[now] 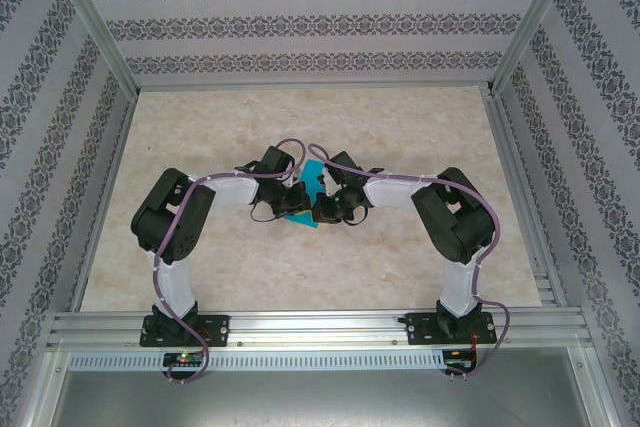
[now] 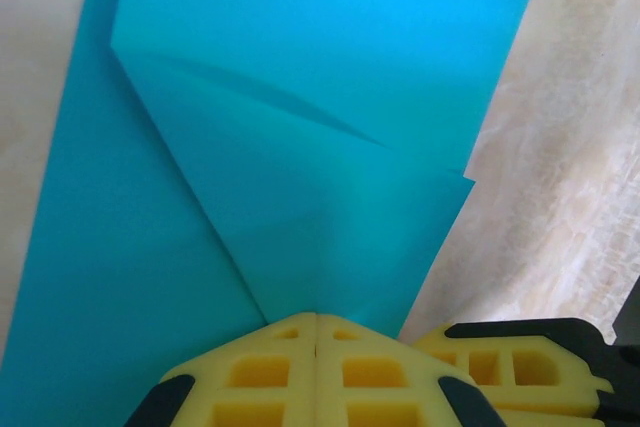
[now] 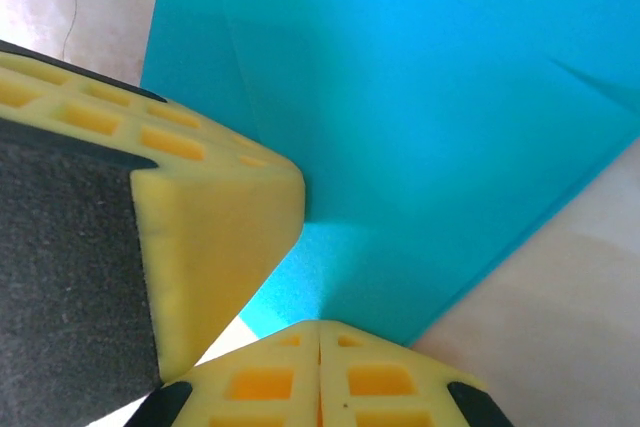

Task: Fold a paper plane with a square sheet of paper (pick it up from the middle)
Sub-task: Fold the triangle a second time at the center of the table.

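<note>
Honestly, with left end effector (image 2: 316, 319) and right end effector (image 3: 319, 325) both pinched shut on the half-folded paper (image 2: 300, 97), around the middle of the desk (image 1: 300, 267): move in sync, hold it lightly taut, line edges up before pressing any crease.

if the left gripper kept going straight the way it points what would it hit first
The blue paper: the left gripper is shut on its near edge, and the folded sheet stretches straight ahead of it. What lies past the paper on that line is unclear.
</note>
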